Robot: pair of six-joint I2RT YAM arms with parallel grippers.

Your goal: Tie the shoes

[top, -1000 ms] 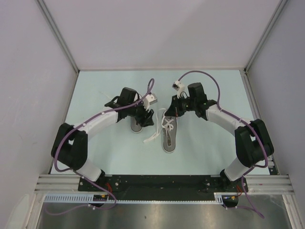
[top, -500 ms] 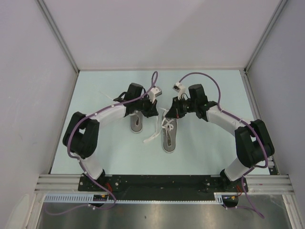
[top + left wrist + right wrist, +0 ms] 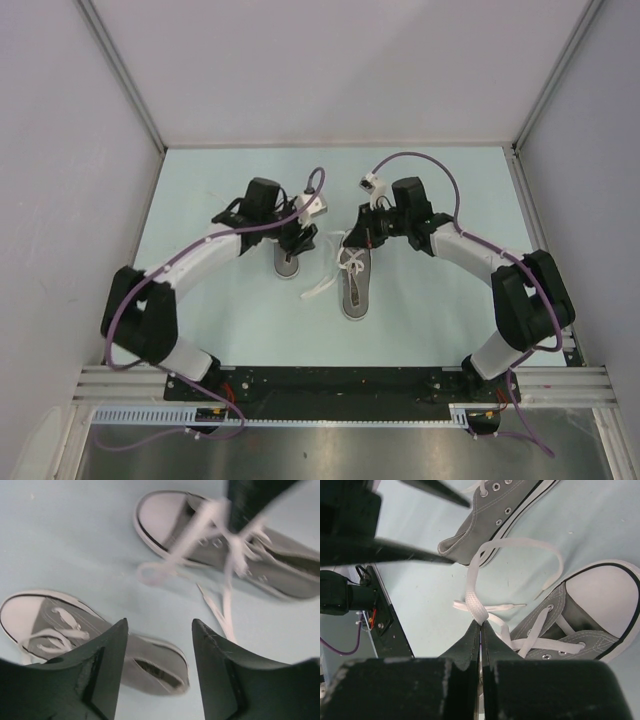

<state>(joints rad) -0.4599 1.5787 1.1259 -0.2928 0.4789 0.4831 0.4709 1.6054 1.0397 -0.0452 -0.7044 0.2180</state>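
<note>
Both shoes lie side by side at ctr of the surface [image 3: 430,300], toes toward the top of the overhead frame: the loose-laced shoe [image 3: 354,290] just right of ctr, the other shoe [image 3: 287,262] just left of it and a bit higher in frame. The right gripper [image 3: 480,626] is clamped tight on a white lace [image 3: 470,597] of the loose-laced shoe, pinching it just beside the eyelets. That prob. lifts the strand off the surface and keeps it taut enough to cross or loop. The left gripper [image 3: 160,625] has its jaws apart w/ nothing btwn them, hanging over the heel end of the other shoe and facing the loose laces at upper right of its own view. It looks placed to come in for the second strand, so the knot seems not yet formed. Hard to read: overhead, both grippers cover the toe ends, so not all of the lacing shows there. In the left wrist view the laces at upper right are motion-blurred, and the dark shape over them is prob. the right gripper. The other shoe shows lace loops flat on its tongue, but can't tell if that's a real knot. In the right wrist view the left gripper's two open fingers show at upper left.
</note>
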